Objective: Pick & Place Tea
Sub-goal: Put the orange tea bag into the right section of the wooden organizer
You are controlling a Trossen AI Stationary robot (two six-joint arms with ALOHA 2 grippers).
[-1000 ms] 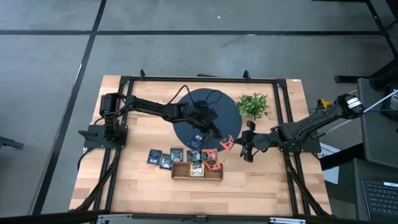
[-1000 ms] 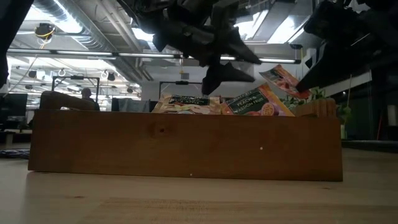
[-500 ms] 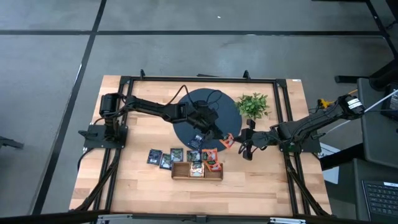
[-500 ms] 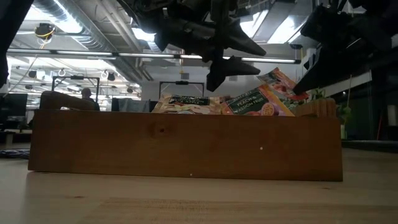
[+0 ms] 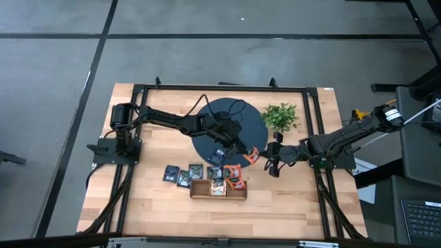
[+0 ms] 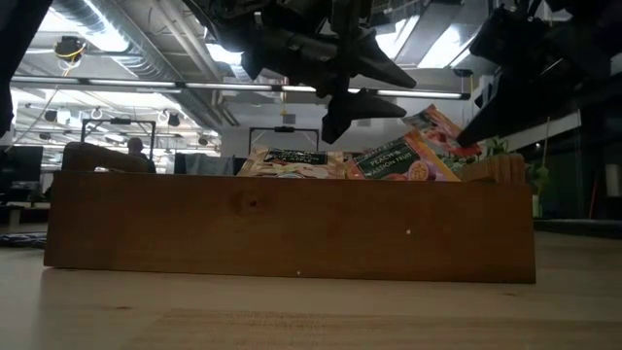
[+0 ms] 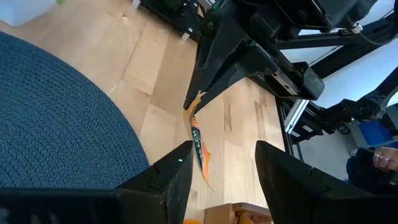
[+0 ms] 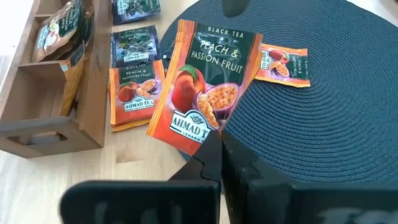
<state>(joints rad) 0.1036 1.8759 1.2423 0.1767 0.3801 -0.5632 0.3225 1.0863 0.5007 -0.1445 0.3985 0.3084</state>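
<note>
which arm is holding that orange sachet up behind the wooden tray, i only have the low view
Observer: The right gripper. It is shut on one edge of the peach and passion fruit sachet.
Operator: is the left one gripping it too
Observer: No. The left gripper is open, and the sachet hangs edge-on just ahead of its fingers.
Operator: what's underneath it
Observer: The edge of the round dark mat, seen from the right wrist. A second orange sachet lies flat on that mat.
</note>
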